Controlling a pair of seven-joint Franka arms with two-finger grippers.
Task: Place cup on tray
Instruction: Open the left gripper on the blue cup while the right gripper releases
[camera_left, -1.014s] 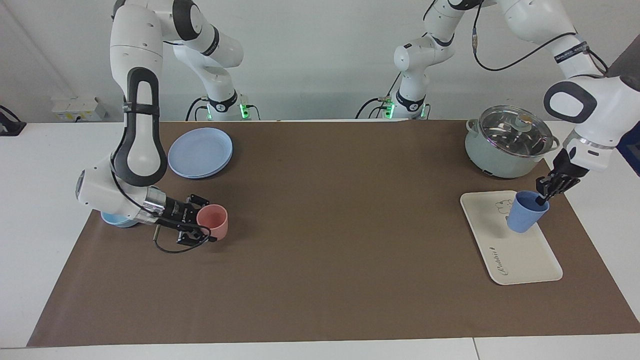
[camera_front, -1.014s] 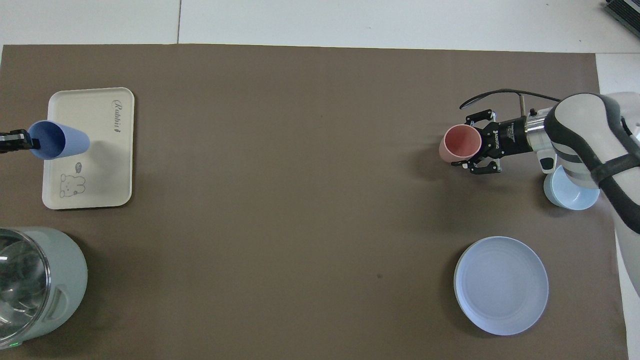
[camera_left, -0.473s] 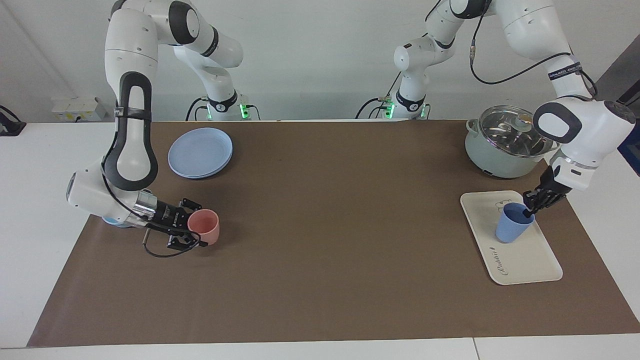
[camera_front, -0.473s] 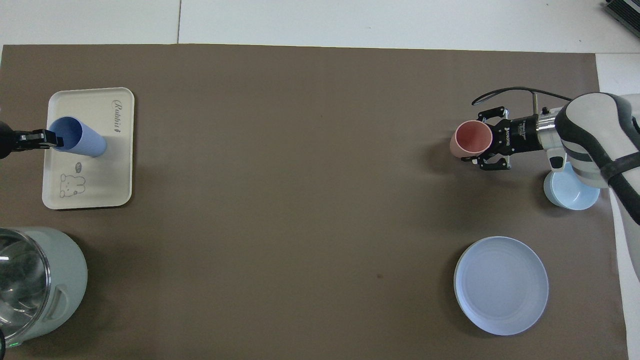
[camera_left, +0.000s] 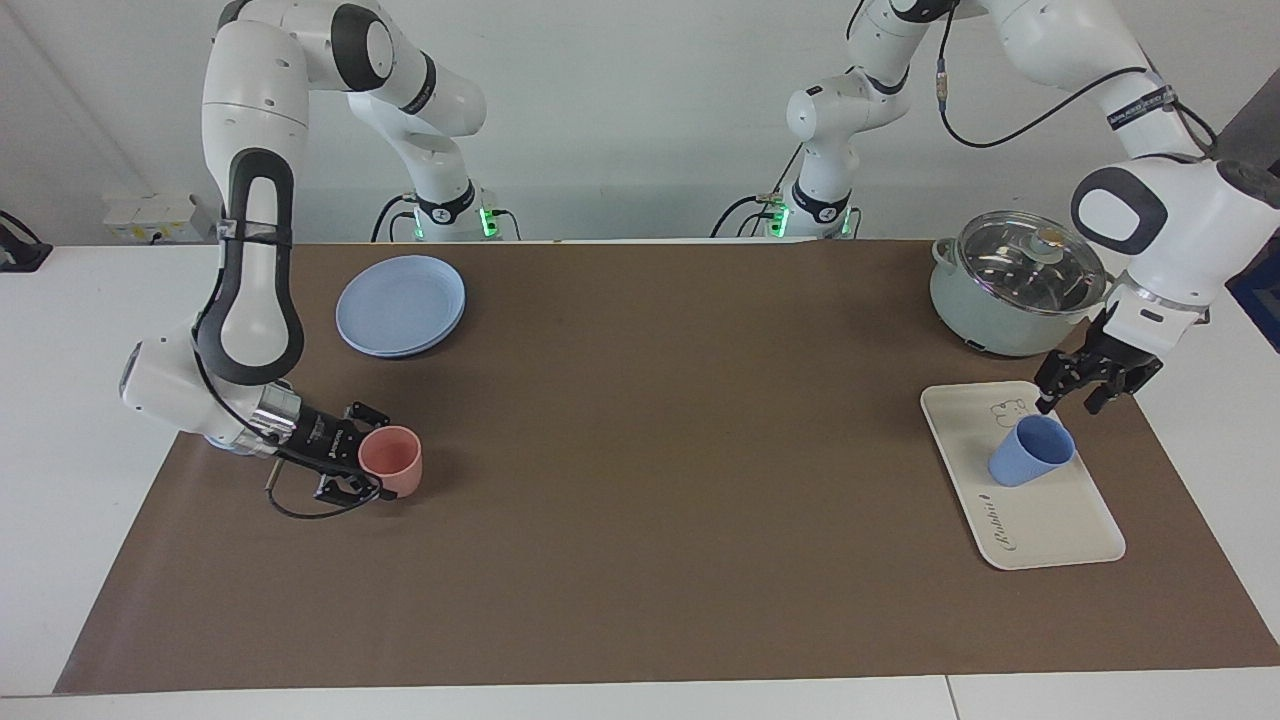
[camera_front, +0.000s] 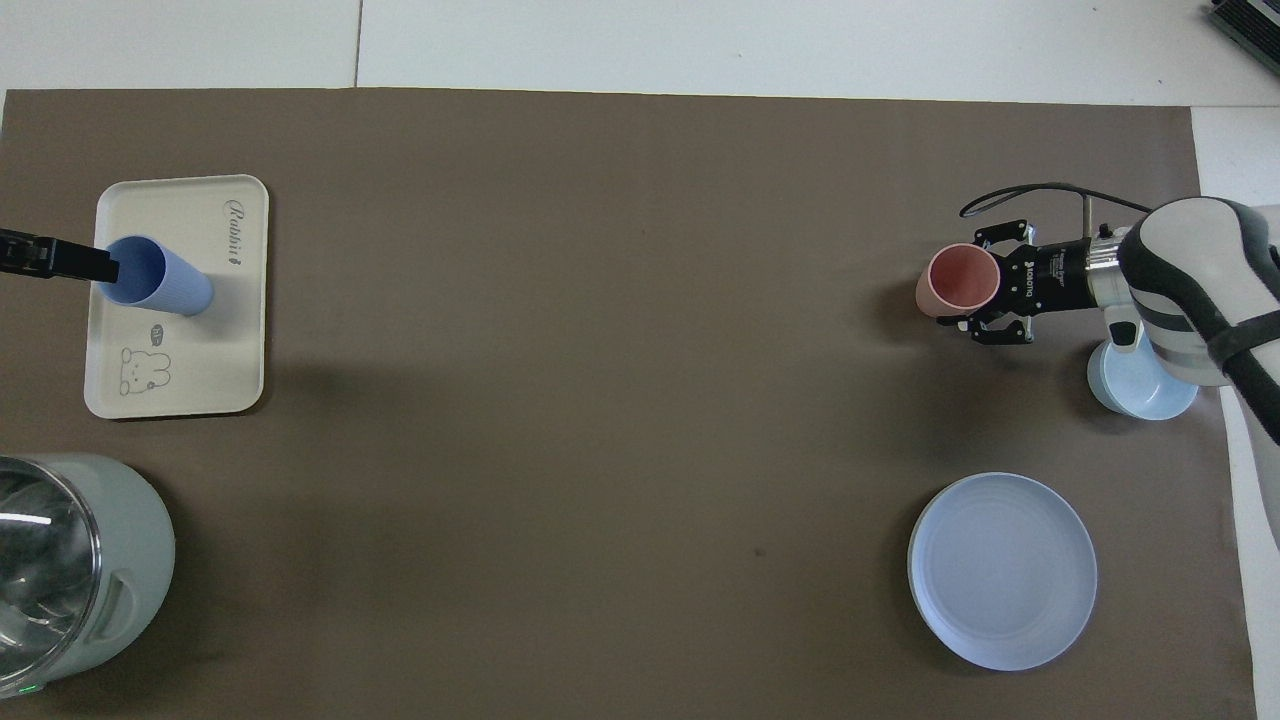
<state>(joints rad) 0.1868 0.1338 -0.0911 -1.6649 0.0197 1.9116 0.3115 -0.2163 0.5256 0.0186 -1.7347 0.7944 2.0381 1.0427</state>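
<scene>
Centrally, a brown mat (camera_left: 640, 470) is spread over the white table (camera_left: 60, 400), and everything else is set out on it. Toward the left arm's end, a grey-green pot (camera_left: 1015, 285) with a glass lid (camera_left: 1030, 262) is placed nearer to the robots than the tray (camera_left: 1040, 520). The tray, cream-white and rectangular, is marked with a bear drawing (camera_front: 140, 368) and a script word (camera_front: 233, 218). A round blue plate (camera_left: 401, 304) is placed toward the right arm's end, close to the robots. A light-blue bowl (camera_front: 1140, 385), partly covered by the right arm, is seen farther from the robots than the plate, at the mat's edge.

The cup (camera_left: 1030, 452), periwinkle blue, is shown standing upright on the tray, between the drawing and the script. The left gripper (camera_left: 1090, 390) is held well above the tray, with its fingers spread apart and clear of the cup; nothing is gripped.

The pink cup (camera_left: 391, 459) is shown beside the bowl, toward the middle of the table. The right gripper (camera_left: 352, 468) is held low and level against the pink cup's side, one finger at each flank; the cup is pinched, but whether it rests on the mat cannot be told.
</scene>
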